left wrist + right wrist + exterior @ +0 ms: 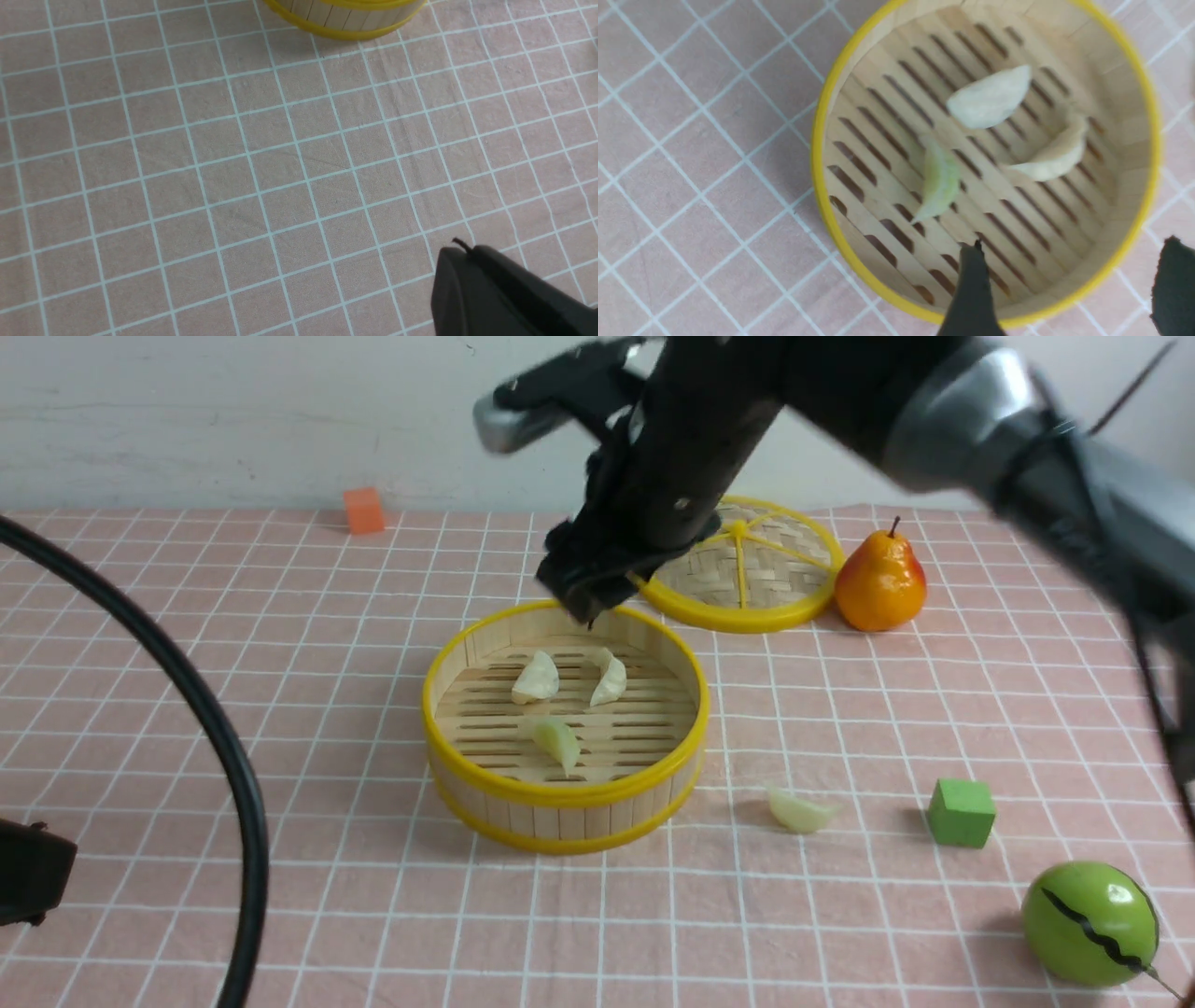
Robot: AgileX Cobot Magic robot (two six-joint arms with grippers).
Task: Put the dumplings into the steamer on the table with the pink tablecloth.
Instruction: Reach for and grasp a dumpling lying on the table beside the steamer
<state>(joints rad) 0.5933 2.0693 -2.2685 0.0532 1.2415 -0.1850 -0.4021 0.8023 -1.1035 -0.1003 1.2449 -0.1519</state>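
Note:
The steamer [560, 795] stands mid-table on the pink tablecloth [280, 709]. Three dumplings lie on its slatted floor: two pale ones [536, 678] [609, 678] and a greenish one [558, 743]. A further dumpling [799, 811] lies on the cloth to the steamer's right. My right gripper [583, 593] hangs over the steamer's far rim. The right wrist view shows this gripper [1073, 242] open and empty above the steamer wall [822, 140], with the dumplings [990, 98] [1055, 156] [941, 179] below. My left gripper [460, 249] is shut and empty over bare cloth, short of the steamer [345, 18].
Behind the steamer lies its woven lid [747, 569], with a pear [879, 583] to the right of it. A green cube [962, 813] and a green round fruit [1090, 924] sit at front right. An orange cube [363, 511] is far back. A black cable [224, 747] arcs across the left.

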